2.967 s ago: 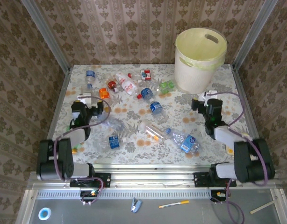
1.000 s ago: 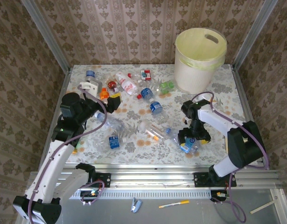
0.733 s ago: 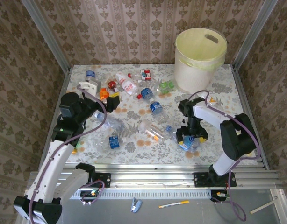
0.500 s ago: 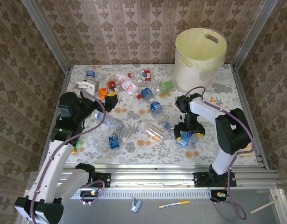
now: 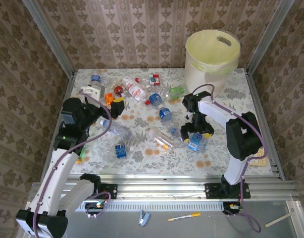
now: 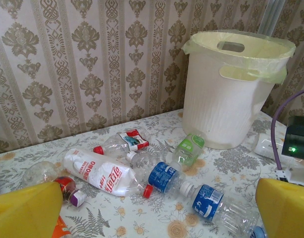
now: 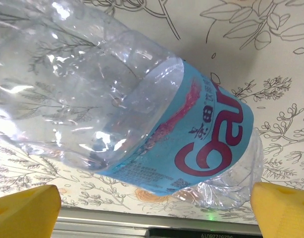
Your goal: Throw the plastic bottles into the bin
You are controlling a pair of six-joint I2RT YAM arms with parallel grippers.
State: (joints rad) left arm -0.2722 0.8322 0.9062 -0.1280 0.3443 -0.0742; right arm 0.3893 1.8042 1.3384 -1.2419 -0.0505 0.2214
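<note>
From above, your right claw (image 5: 195, 133) hangs wide open over a blue-labelled bottle (image 5: 195, 144) lying mid-right on the desk (image 5: 231, 156), holding nothing; the bin (image 5: 207, 82) stands in the far right corner, near it; the other plastic bottles (image 5: 142, 94) lie scattered across the middle and far left; your left claw (image 5: 114, 105) is open and empty beside them.

On the left wrist, the yellow fingers (image 6: 25, 208) spread wide with nothing between; a white-labelled bottle (image 6: 100, 174) and others lie on their sides before the bin (image 6: 231, 104).

On the right wrist, the blue-labelled bottle (image 7: 142, 109) lies across the gap, a finger at either side; contact I cannot tell. It looks empty (walls dented), so expect it to be light, soft and slick; take it across the labelled middle, likely the stiffer part, and close gently lest it squirt out.
</note>
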